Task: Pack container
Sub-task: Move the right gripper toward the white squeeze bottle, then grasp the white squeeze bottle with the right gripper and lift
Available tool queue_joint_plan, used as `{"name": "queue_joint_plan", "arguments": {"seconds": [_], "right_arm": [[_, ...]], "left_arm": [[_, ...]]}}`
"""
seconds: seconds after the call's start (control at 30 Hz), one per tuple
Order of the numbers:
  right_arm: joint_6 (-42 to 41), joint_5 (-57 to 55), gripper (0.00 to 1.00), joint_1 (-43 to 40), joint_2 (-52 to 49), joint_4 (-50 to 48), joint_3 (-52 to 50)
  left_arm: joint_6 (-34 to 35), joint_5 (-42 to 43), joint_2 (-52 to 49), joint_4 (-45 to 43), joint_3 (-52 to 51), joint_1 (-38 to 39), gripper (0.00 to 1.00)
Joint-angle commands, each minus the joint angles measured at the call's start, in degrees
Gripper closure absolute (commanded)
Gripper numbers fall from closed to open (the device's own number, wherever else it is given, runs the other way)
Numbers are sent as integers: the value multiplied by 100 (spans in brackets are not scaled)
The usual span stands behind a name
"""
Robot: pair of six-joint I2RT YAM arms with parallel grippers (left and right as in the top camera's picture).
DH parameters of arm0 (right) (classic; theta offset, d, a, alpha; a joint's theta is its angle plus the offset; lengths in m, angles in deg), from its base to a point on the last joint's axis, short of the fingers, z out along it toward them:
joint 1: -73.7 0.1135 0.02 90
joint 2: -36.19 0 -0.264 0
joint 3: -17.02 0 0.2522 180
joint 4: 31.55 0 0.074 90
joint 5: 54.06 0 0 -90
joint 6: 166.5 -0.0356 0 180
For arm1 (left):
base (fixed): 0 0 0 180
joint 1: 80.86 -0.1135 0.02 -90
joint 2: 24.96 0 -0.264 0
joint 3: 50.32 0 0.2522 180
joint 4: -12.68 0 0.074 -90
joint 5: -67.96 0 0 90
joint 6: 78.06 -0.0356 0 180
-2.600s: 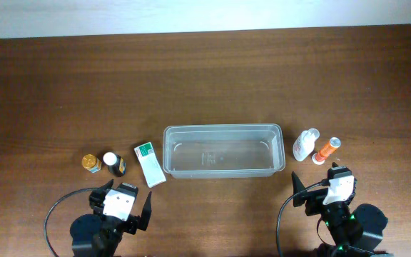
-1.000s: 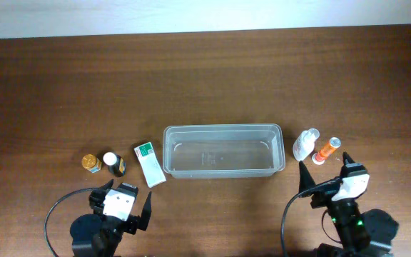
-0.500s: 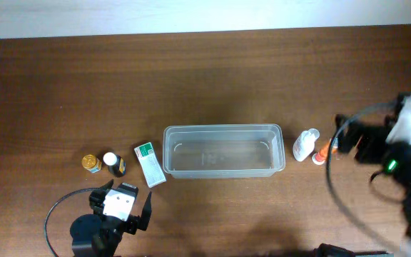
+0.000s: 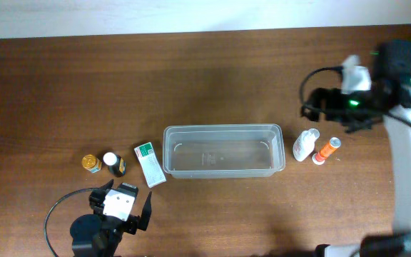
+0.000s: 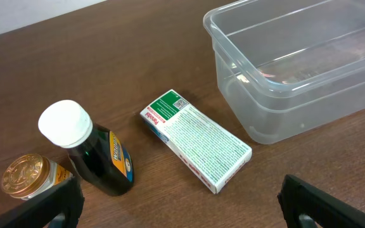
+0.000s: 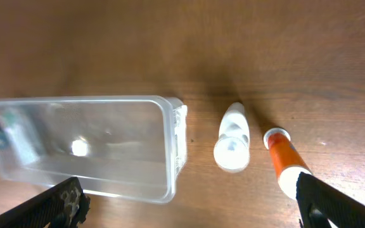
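Container left of the empty, wide-spread right gripper; left gripper likewise spread

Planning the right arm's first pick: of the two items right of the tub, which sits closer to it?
The white bottle, next to the container's right end. The orange tube lies beyond it, farther right.

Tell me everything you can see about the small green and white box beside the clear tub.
The small green-and-white cardboard box lies flat and closed on the brown wooden table, set at an angle. One end is green with a printed code; the rest is white with fine print too small to read. It sits just left of the clear plastic tub, not touching it.
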Motion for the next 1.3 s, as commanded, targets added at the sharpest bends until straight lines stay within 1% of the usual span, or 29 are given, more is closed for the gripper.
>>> {"name": "queue_joint_plan", "arguments": {"seconds": [0.0, 0.07, 0.13, 0.27, 0.4, 0.47, 0.6, 0.73, 0.8, 0.97, 1.07, 1.2, 1.27], "right_arm": [[-240, -876, 2, 343, -372, 22, 33], [-387, -1060, 6, 437, -603, 31, 33], [-442, -1058, 17, 479, -809, 103, -7], [-656, -1403, 19, 476, -979, 175, -122], [-680, -1375, 24, 487, -979, 205, -313], [-699, -1379, 25, 483, -979, 157, -501], [-723, -1375, 29, 481, -979, -232, -872], [-743, -1366, 37, 481, -979, -455, -988], [-741, -1338, 42, 481, -979, -494, -988], [-743, -1329, 60, 481, -979, -527, -988], [-741, -1329, 68, 481, -979, -522, -988], [-798, -1325, 75, 481, -962, -507, -951], [-870, -1327, 77, 481, -916, -450, -894]], "left_arm": [[-46, 83, 50, -13, -22, -31, 1], [-46, 83, 50, -13, -22, -31, 1], [-46, 83, 50, -13, -22, -31, 1], [-46, 83, 50, -13, -22, -31, 1], [-46, 83, 50, -13, -22, -31, 1], [-46, 83, 50, -13, -22, -31, 1], [-46, 83, 50, -13, -22, -31, 1], [-46, 83, 50, -13, -22, -31, 1], [-46, 83, 50, -13, -22, -31, 1], [-46, 83, 50, -13, -22, -28, 1], [-46, 83, 50, -13, -22, -31, 1], [-46, 83, 50, -13, -22, -31, 1], [-46, 83, 50, -13, -22, -31, 0]]}}
